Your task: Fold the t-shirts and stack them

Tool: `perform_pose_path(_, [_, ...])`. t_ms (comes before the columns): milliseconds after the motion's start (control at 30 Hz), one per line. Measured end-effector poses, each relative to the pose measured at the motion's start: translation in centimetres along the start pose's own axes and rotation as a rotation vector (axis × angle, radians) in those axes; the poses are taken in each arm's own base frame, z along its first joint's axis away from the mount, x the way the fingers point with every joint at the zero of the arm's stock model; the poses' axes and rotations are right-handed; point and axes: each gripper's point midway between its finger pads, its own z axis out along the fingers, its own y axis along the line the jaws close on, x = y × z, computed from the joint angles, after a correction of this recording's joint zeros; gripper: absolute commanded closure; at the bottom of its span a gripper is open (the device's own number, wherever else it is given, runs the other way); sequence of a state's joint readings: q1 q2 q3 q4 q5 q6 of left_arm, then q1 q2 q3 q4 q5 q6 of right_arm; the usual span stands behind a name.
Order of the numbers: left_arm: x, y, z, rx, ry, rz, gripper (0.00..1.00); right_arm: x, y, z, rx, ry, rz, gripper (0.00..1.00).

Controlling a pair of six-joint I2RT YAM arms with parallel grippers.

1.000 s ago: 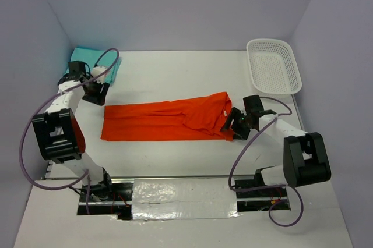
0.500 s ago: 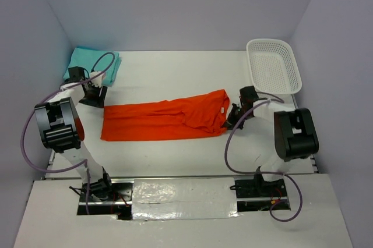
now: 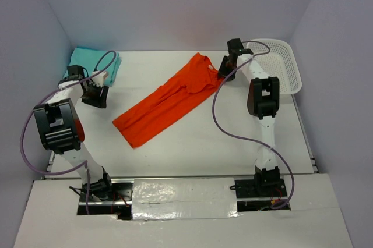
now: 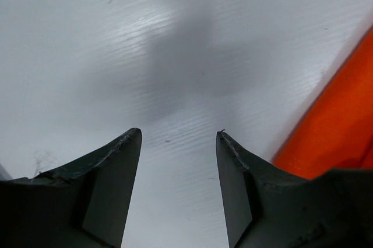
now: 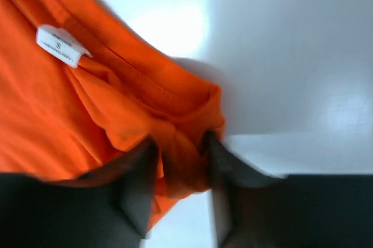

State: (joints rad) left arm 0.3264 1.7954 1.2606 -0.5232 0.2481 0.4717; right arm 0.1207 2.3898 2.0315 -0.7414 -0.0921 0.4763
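The orange t-shirt [image 3: 169, 99] lies on the table [image 3: 204, 155] as a long, narrow, roughly folded band, running on a slant. Its collar end points toward the white mesh basket [image 3: 285, 70] and sits just left of it. Its hem end is well away from the basket, toward the near left.

The right tool [image 3: 224, 68] is at that collar end, between the shirt and the basket's left rim. In the right wrist view the right tool [image 5: 178, 149] stands narrow, with a bunched fold of the orange t-shirt [image 5: 87, 102] pinched between its two dark fingers [image 5: 137, 184]. The ribbed collar edge curves past just above the grip, and a small white size label [image 5: 61, 45] lies farther along the collar.

The left tool [image 3: 93, 94] is far across the table from the basket, on the opposite side of the shirt. In the left wrist view the left tool [image 4: 178, 134] is spread wide over bare table and holds nothing. An edge of the orange t-shirt [image 4: 338, 126] shows at the right.

A folded aqua t-shirt [image 3: 81, 59] lies in the far corner opposite the basket, just beyond the left tool.
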Motion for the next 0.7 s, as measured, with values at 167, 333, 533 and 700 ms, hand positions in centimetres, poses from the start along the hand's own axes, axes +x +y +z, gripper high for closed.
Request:
perform_pose_path(167, [-0.4,-1.9,0.6,0.054,-0.004,0.059,0.33,-4.9,0.9,1.1,0.016,-0.096,0.013,0.01])
perform_pose_path(333, [0.7,-2.9,0.8,0.083,0.010,0.053,0.32,-4.1,-0.7,-0.5,0.060,-0.077,0.035,0.00])
perform_pose_path(533, [0.3,-3.1,-1.3,0.062,-0.023,0.054,0.29,-5.2,1.1,-9.0,0.060,-0.186,-0.016,0.00])
perform_pose_path(700, [0.6,-2.1,-3.7,0.046,-0.054,0.012,0.30,3.1,7.9,-21.2,-0.106,-0.304,-0.132,0.00])
